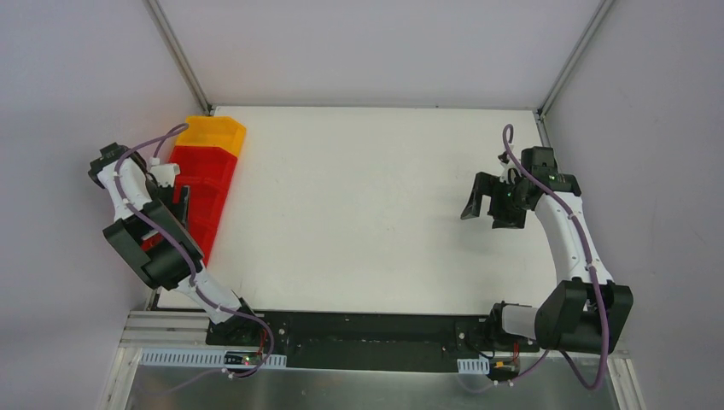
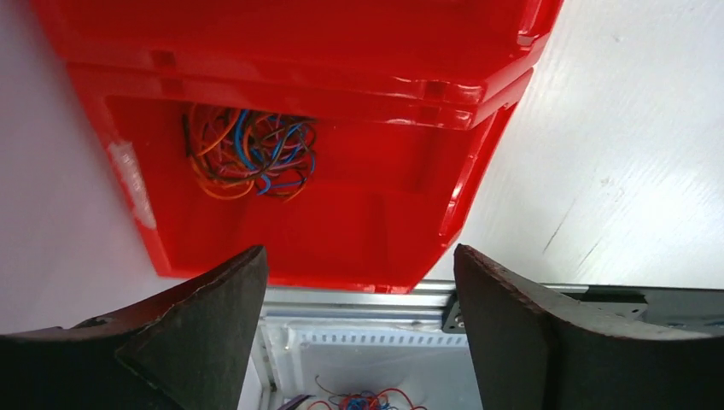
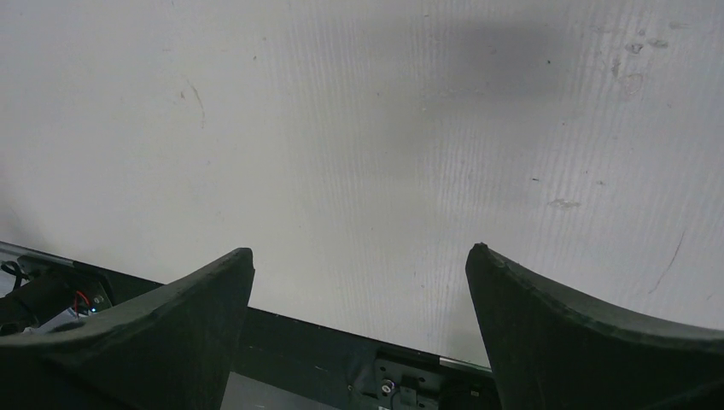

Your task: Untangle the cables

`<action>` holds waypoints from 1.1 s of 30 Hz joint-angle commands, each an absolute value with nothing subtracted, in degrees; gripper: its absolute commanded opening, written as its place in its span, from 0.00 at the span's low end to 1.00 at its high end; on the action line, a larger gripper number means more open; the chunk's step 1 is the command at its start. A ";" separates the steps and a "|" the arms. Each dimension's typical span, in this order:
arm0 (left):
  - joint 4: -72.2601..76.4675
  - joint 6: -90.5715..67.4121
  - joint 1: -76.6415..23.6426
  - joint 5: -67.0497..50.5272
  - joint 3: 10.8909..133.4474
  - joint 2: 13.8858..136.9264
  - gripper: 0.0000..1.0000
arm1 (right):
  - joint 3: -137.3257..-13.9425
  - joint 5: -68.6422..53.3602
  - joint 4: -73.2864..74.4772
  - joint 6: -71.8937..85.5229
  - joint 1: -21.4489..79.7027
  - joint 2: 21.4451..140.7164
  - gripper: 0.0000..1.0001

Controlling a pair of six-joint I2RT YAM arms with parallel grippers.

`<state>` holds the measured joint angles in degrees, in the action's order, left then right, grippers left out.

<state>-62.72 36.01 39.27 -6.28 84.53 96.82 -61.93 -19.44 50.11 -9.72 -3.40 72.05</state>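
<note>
The cables (image 2: pixel 250 154) are a tangle of thin orange, blue, red and dark wires. They lie in the far left corner of a red bin (image 2: pixel 384 222). My left gripper (image 2: pixel 359 252) is open and empty. It hangs above the bin's near end, apart from the tangle. In the top view the left gripper (image 1: pixel 181 209) is over the red bin (image 1: pixel 209 184) at the table's left edge, and the cables are hidden there. My right gripper (image 1: pixel 487 212) is open and empty above the bare white table on the right; the right wrist view (image 3: pixel 360 250) shows mostly tabletop.
A yellow bin (image 1: pixel 218 130) stands behind the red one. A second red bin rim (image 2: pixel 290 51) is stacked against the first. The black base rail (image 1: pixel 376 329) and metal frame run along the near edge. A small bundle of red and blue wires (image 2: pixel 367 400) lies on the frame.
</note>
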 commanded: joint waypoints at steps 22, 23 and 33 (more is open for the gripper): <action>-32.97 54.61 43.30 -2.53 64.60 98.60 0.69 | -64.30 -20.35 53.00 -11.53 -3.69 72.70 0.99; -31.78 55.12 43.39 -2.68 63.51 97.92 0.70 | -64.21 -20.45 52.94 -11.54 -3.69 72.69 0.99; -28.44 56.73 43.39 -6.01 59.29 92.75 0.46 | -64.14 -20.80 52.91 -11.62 -3.69 72.95 1.00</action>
